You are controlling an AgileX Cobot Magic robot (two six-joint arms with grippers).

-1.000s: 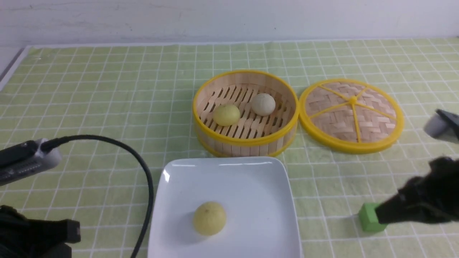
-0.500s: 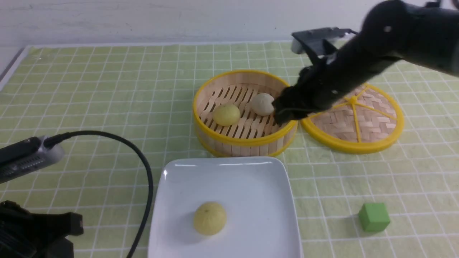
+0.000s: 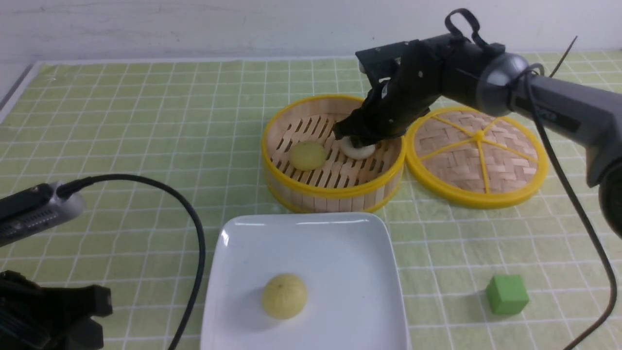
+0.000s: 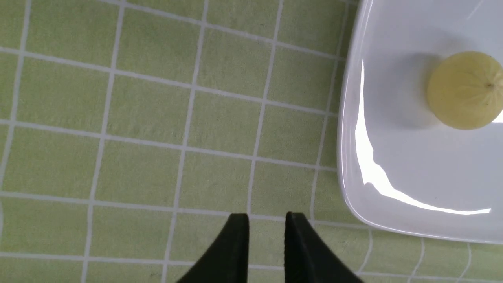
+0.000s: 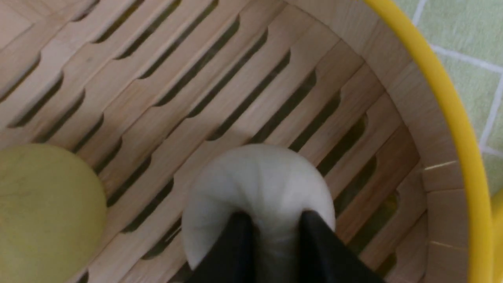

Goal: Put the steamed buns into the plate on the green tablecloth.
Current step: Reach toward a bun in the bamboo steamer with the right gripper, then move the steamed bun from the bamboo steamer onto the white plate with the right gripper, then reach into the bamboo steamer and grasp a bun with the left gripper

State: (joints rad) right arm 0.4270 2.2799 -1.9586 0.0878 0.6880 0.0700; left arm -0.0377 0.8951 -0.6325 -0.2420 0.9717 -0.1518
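Right wrist view: pleated off-white bun [image 5: 255, 177], slatted bamboo basket [image 5: 393, 59].

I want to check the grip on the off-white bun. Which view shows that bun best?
Right wrist view: the off-white bun sits close up, pinched by the right gripper. The front view shows only its lower edge beneath the gripper; the left wrist view misses it.

1. A round bamboo steamer basket [image 3: 335, 192] with a yellow rim stands straight ahead of me, open, with its slatted floor showing.
2. Its woven round lid [image 3: 478, 155] lies flat just to my right of the basket, rim beside rim. Its yellow spokes meet at the centre.
3. A small green cube [image 3: 507, 294] sits nearer me on my right, well apart from the lid.
4. A white wall [image 3: 194, 24] runs across the back.
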